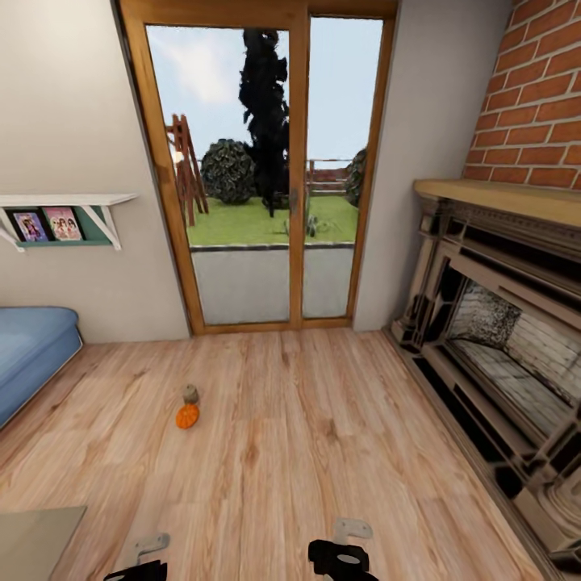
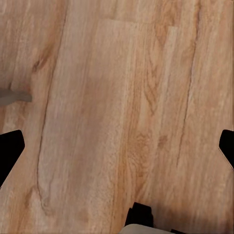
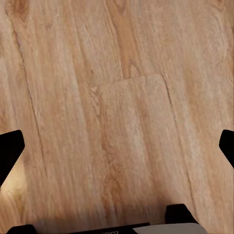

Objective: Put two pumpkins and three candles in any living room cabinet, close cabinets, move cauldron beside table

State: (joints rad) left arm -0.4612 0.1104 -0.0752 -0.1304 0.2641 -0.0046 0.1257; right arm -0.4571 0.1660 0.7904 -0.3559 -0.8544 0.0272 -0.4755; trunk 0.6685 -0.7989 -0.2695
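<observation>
Orange pumpkin [image 1: 187, 415] sits on the wood floor [image 1: 323, 420] just before a candle [image 1: 190, 394], ahead and leftward, nearer the left tool [image 2: 117, 146], both tools spread, empty.

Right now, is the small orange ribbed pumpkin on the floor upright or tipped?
Cannot tell: the orange ribbed pumpkin is too small to show its stem.

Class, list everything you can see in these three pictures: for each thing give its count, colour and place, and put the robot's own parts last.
Pumpkin: one, orange, on the floor, left of centre.
Candle: one, grey-beige, just behind the pumpkin.
Floor: light wood planks.
Glass door: wood-framed, back wall, garden beyond.
Fireplace: dark, brick above, right.
Sofa: blue, left edge.
Shelf: white, two pictures, left wall.
Table: grey corner, bottom left.
Left gripper: black fingers wide apart, over floor.
Right gripper: likewise.
</observation>
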